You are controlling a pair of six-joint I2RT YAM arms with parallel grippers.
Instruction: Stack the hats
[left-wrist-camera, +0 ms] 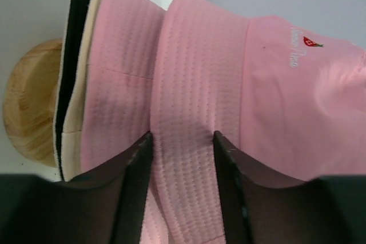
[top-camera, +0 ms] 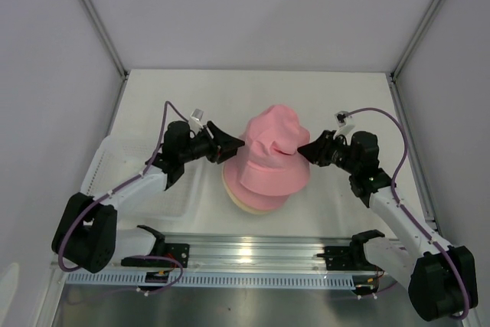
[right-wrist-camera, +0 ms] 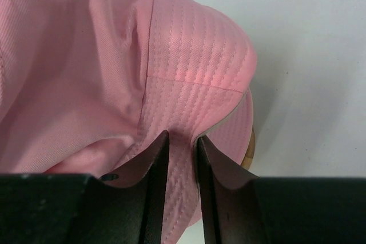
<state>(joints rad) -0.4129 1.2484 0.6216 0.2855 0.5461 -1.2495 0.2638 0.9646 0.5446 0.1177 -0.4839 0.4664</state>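
1. Left gripper (left-wrist-camera: 183,136): jaws roughly half open, sitting either side of the brim of the top pink hat (left-wrist-camera: 274,84). The stitched brim fills the gap between the fingers (left-wrist-camera: 131,187). I honestly cannot tell if it's actually pinching the fabric or just straddling it.
2. From that gripper's view, the top hat's crown, with a small embroidered logo, is ahead and to the right of the fingertips. To the left of them are the other brims, layered: second pink hat (left-wrist-camera: 114,84), then beige hat (left-wrist-camera: 73,135), then black hat (left-wrist-camera: 71,44).
3. Further left of those fingertips, the wooden stand (left-wrist-camera: 28,101) pokes out from under the black brim.
4. Right gripper (right-wrist-camera: 183,136): jaws slightly open, with a fold of the top pink hat's brim sitting between them, so that one doesn't have hold of it yet. The crown bunches up ahead and to the left of its tips.
5. Overhead, the hat pile sits right between the two grippers, left one (top-camera: 233,145) and right one (top-camera: 301,149), each touching its own side of the top hat.
6. The white basket (top-camera: 107,166) lies on the table behind the left gripper, beside its arm.
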